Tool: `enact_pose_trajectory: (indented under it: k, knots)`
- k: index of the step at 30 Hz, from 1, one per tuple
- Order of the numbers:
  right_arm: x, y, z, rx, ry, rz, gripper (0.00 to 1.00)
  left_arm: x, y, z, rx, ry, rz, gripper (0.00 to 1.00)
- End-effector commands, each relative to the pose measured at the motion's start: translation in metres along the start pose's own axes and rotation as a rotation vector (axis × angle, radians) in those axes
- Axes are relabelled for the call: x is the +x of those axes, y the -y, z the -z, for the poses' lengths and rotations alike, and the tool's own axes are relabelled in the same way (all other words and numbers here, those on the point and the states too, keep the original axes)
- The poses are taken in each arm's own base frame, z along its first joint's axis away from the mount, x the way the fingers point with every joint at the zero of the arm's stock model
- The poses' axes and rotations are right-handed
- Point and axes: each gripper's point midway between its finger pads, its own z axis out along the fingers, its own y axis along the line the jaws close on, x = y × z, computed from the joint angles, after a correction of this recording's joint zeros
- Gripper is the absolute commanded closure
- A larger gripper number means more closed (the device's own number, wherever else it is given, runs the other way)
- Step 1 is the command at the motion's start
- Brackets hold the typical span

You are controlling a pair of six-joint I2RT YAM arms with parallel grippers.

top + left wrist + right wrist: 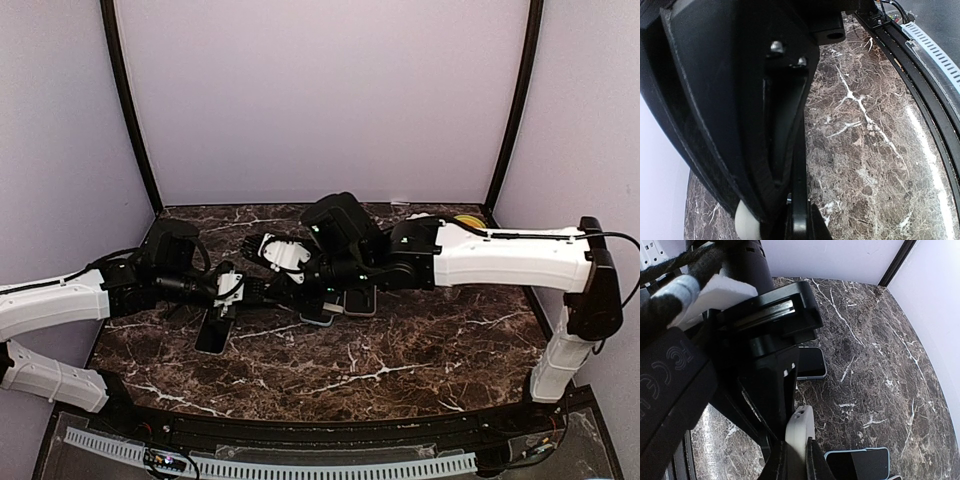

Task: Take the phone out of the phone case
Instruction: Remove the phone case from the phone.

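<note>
The dark marble desk point(430, 350) carried three flat things near its middle. Two phones in pale blue cases lay side by side, screens up: one phone point(361, 301) further right, the other phone point(318, 316) just left of it, both under the right arm's wrist. In the right wrist view they showed again, both at the lower edge, one of them only a sliver. A flat black slab point(213, 331) lay to the left, nearer the front edge; whether it was a phone or a bare case could not be told. The left claw point(232, 290) reached in from the left just above the slab's far end, its jaws together. The right claw point(795, 462) pointed left at a slant, high over the desk, jaws together too, gripping neither phone.
</note>
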Motion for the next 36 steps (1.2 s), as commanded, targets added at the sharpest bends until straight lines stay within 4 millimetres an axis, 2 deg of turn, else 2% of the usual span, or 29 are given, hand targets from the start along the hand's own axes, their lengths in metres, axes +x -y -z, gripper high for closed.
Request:
enact_pose_trajectory:
  k: [1,17,26,36]
  knots:
    - [0.021,-0.017,0.017,-0.044,-0.078,-0.024,1.0,-0.004,-0.041,0.016,-0.181,-0.027,-0.04,1.0]
    - [0.042,-0.023,0.021,-0.055,-0.122,-0.051,1.0,0.002,-0.05,0.023,-0.226,-0.054,-0.039,1.0]
    - [0.068,-0.028,0.018,-0.061,-0.19,-0.06,1.0,0.0,-0.059,0.029,-0.266,-0.051,-0.053,1.0]
    - [0.092,-0.014,0.022,0.018,-0.261,-0.074,1.0,0.003,-0.062,0.035,-0.29,-0.063,-0.062,1.0]
